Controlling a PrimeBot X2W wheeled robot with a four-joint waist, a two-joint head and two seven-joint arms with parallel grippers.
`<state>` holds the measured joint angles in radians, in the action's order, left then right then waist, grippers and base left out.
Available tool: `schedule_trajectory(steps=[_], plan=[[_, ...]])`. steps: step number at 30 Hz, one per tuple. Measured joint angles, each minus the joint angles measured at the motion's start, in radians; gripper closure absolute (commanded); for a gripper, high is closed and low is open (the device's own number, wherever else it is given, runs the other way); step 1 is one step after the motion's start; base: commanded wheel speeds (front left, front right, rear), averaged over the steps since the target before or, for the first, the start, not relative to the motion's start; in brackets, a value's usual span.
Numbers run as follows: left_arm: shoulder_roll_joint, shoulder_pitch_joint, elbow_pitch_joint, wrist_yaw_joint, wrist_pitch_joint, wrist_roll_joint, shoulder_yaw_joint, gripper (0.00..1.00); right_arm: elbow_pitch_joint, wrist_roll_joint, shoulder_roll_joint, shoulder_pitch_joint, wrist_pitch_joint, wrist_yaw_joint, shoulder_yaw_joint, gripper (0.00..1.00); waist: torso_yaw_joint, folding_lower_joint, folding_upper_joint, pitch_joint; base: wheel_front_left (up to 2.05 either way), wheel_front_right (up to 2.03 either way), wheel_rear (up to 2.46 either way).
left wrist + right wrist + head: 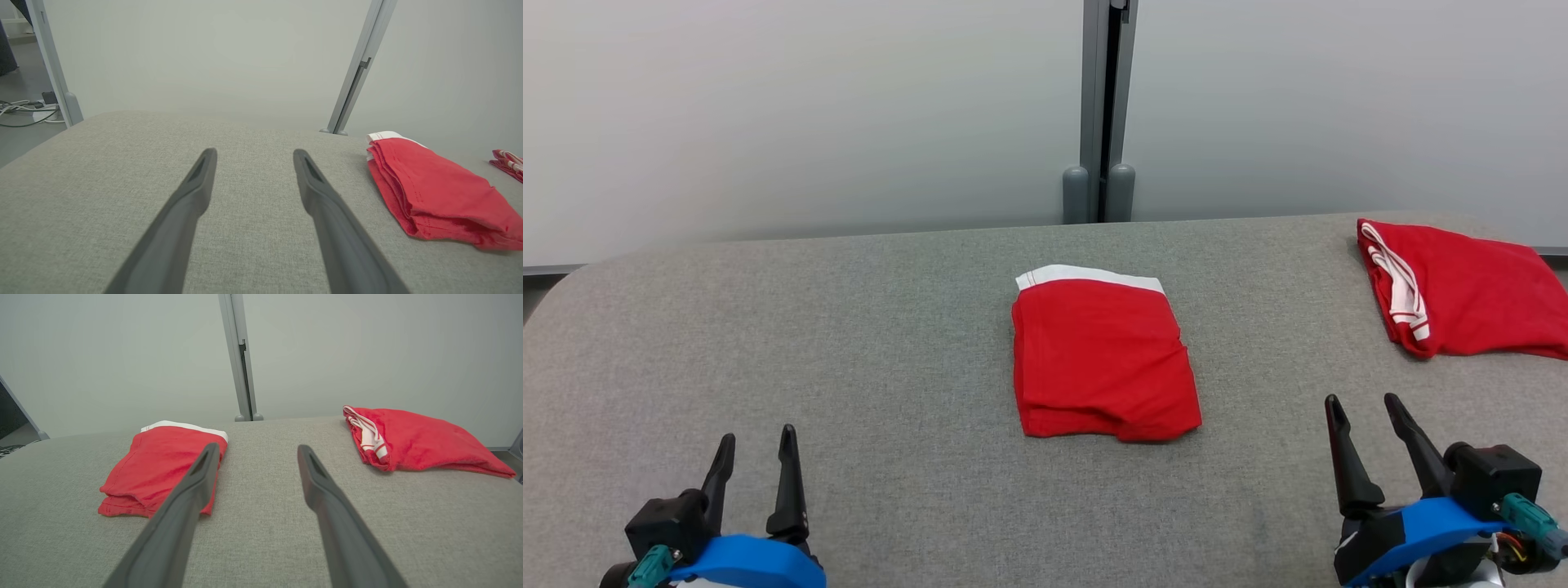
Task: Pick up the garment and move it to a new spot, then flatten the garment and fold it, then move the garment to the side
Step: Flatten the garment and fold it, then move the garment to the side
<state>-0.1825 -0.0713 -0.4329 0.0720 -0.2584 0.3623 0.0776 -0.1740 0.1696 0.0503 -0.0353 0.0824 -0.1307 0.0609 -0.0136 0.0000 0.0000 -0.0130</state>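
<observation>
Head view: left gripper (pixel 757 436), right gripper (pixel 1361 401) both spread, empty; grabbing only the top layer of the folded garment (pixel 1104 359) for the side move would likely undo the fold.

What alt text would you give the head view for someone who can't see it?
A folded red garment with a white band lies in the middle of a grey table; a second red garment sits at its far right. The left gripper and the right gripper are open and empty at the bottom corners.
</observation>
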Motion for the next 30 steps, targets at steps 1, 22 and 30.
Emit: schedule_trajectory(steps=[1, 22, 30], plan=[[0.0, 0.003, -0.001, 0.0, 0.0, 0.001, 0.0, 0.0, -0.002, 0.0, 0.0, 0.0, 0.002, 0.0, -0.001, 0.0, 0.001, 0.0, 0.0, 0.0, 0.0, 0.0, 0.0], [-0.003, 0.003, 0.008, -0.001, -0.001, 0.01, 0.023, 0.0, -0.032, 0.01, 0.0, -0.068, -0.048, 0.0, -0.029, 0.0, 0.03, 0.0, 0.0, 0.012, 0.0, 0.0, 0.0], [-0.004, -0.043, 0.037, 0.005, -0.002, 0.004, 0.033, 0.0, -0.192, 0.005, 0.001, -0.325, -0.318, 0.0, 0.011, 0.0, 0.059, 0.0001, 0.0, 0.068, 0.0, 0.0, 0.0]])
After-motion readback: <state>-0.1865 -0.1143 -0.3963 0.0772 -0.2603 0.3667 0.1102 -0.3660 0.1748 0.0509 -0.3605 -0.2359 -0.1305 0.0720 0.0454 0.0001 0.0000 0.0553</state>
